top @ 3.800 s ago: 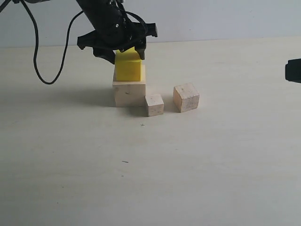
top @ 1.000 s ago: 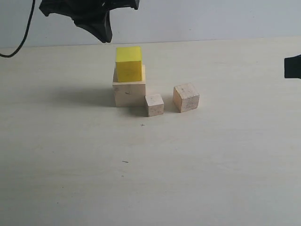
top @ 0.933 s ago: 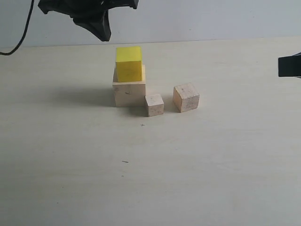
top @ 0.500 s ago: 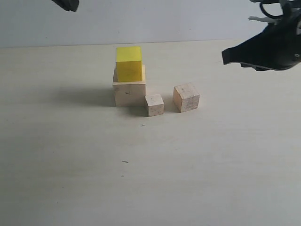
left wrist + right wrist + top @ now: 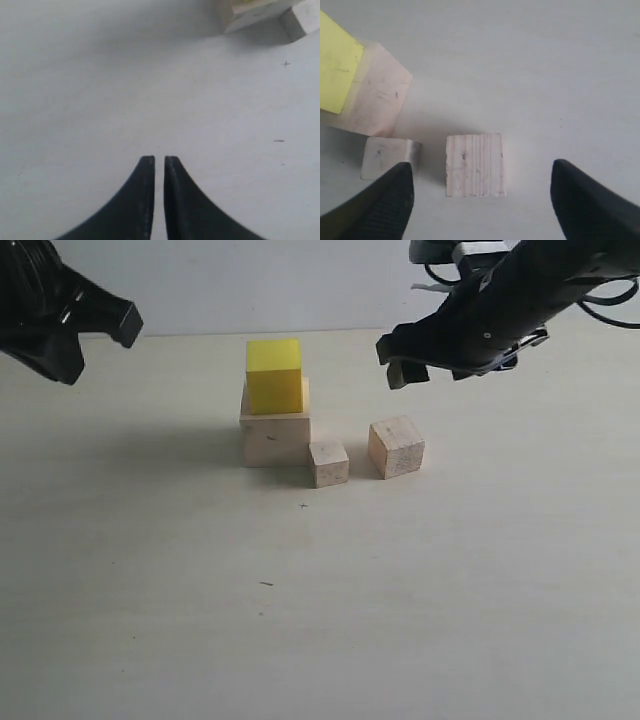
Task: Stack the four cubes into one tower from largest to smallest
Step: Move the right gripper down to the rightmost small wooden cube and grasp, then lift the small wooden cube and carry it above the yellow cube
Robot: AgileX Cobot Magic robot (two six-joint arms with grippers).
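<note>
Black right fingers [image 5: 385, 205] spread wide above the medium-small wood cube [image 5: 474, 165], gripping nothing; left fingers [image 5: 142, 200] nearly together, seemingly empty.

Seen from my right claw [image 5: 481, 165], the yellow cube [image 5: 335, 75] runs off the frame's edge with only two corners showing, and it covers much of the large pale cube [image 5: 377, 102] beneath it. One of my fingers [image 5: 387, 202] masks a corner of the smallest cube [image 5: 382, 155], down beside the yellow cube. From my left claw [image 5: 159, 159], the yellow cube is a blurred sliver at the frame's edge; the large pale cube and the smallest cube are cropped. In the exterior view, my left arm [image 5: 50, 320] and right arm [image 5: 510, 310] leave the frame.
</note>
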